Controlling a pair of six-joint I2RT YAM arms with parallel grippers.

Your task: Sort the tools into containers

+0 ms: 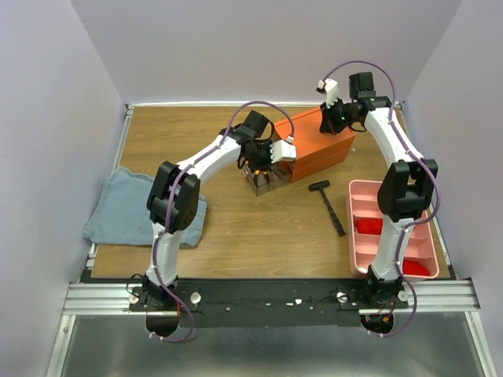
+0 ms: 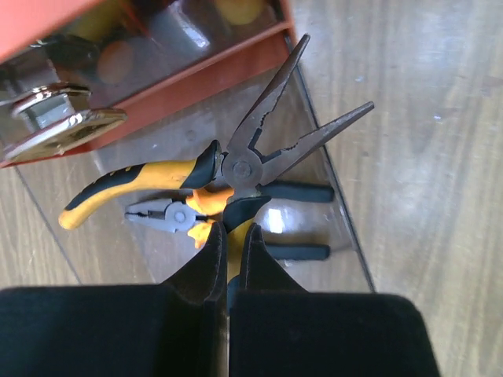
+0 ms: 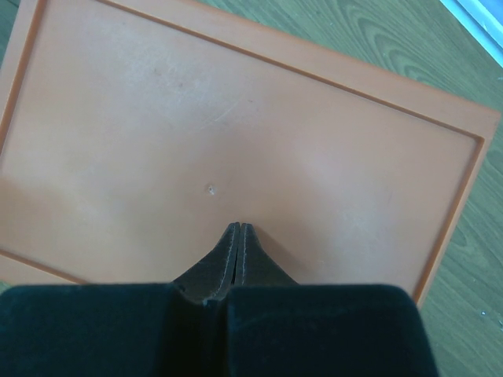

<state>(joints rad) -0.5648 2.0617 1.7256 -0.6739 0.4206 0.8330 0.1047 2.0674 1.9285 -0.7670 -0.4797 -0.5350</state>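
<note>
My left gripper is shut on one yellow-and-black handle of the long-nose pliers, whose tips are spread, and holds them over the pulled-out clear drawer. A smaller pair of pliers lies in that drawer. The drawer belongs to the orange cabinet. My right gripper is shut and empty, with its tips on the cabinet's flat top. A small black hammer lies on the table to the right of the drawer.
A pink divided tray with red items stands at the right edge beside the right arm. A blue cloth lies at the left edge. Yellow shapes show through the cabinet's closed drawers.
</note>
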